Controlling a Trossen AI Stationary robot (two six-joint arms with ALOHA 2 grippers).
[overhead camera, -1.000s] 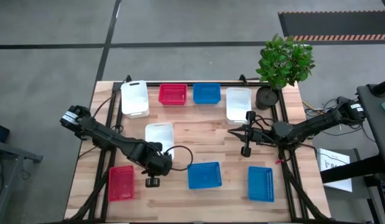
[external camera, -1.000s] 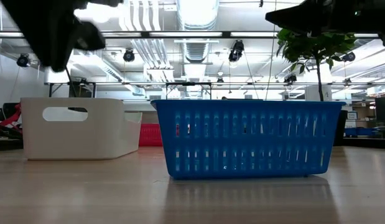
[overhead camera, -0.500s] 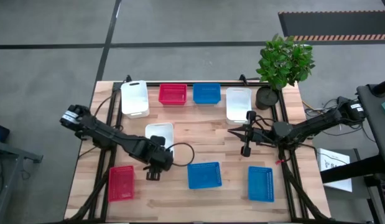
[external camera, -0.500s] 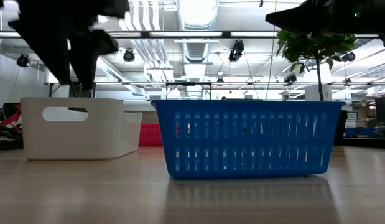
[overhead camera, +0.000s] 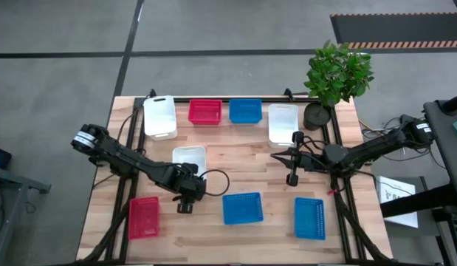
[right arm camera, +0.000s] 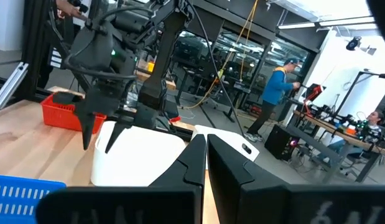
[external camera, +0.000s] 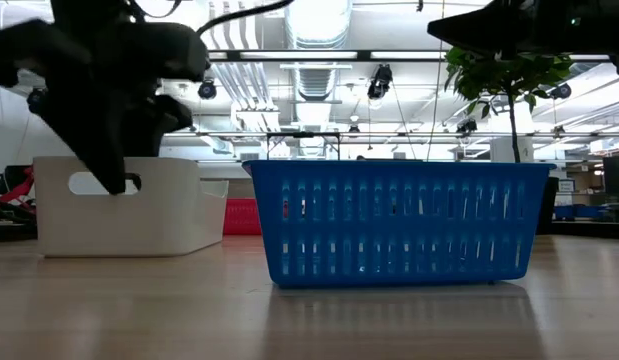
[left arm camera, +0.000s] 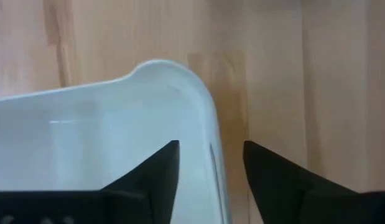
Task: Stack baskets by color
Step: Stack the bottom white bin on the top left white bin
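Several baskets sit on the wooden table. Along the far edge stand a white basket (overhead camera: 160,116), a red one (overhead camera: 205,111), a blue one (overhead camera: 245,110) and another white one (overhead camera: 283,123). Near the front edge are a red basket (overhead camera: 144,217) and two blue ones (overhead camera: 242,207) (overhead camera: 310,218). A third white basket (overhead camera: 190,157) (external camera: 119,205) stands left of centre. My left gripper (overhead camera: 190,179) (left arm camera: 211,144) is open and points down over this basket's near corner, one finger inside its rim (left arm camera: 208,134) and one outside. My right gripper (overhead camera: 275,156) (right arm camera: 205,155) hovers shut at mid right, holding nothing.
A potted plant (overhead camera: 336,72) in a black pot (overhead camera: 317,116) stands at the far right corner. Black frame rails (overhead camera: 339,185) run along the table's sides. There is bare wood (overhead camera: 243,162) at the table's centre. A person (right arm camera: 278,99) stands in the room beyond.
My left gripper has sunk and shifted a little toward the far edge, down onto the near corner of the middle white basket. No basket has moved.
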